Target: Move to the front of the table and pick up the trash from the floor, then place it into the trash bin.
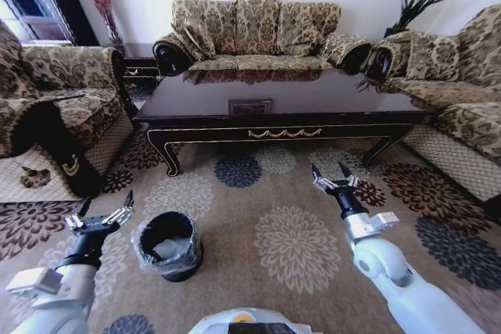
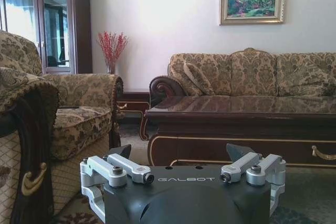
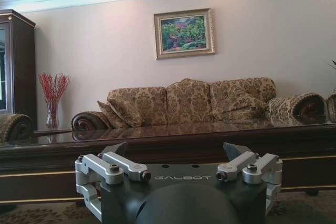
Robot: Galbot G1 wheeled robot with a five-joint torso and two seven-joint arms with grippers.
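Facing the long dark glossy coffee table (image 1: 274,107), both grippers, left (image 1: 100,213) and right (image 1: 333,176), hover wide-fingered (holding nothing) over the floral carpet (image 1: 297,248); the bag-lined round black trash bin (image 1: 168,245) stands just beside the left.

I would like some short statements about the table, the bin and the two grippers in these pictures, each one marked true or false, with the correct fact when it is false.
1. The trash bin stands on the carpet close to the left gripper. True.
2. The right gripper holds a bottle. False: its fingers are open and hold nothing.
3. The table stands in front of the sofa. True.
4. The bin lies tipped on its side. False: it stands upright, with its opening facing up.
5. The left gripper is closed. False: its fingers are spread open.
6. A framed painting hangs on the wall above the sofa. True.
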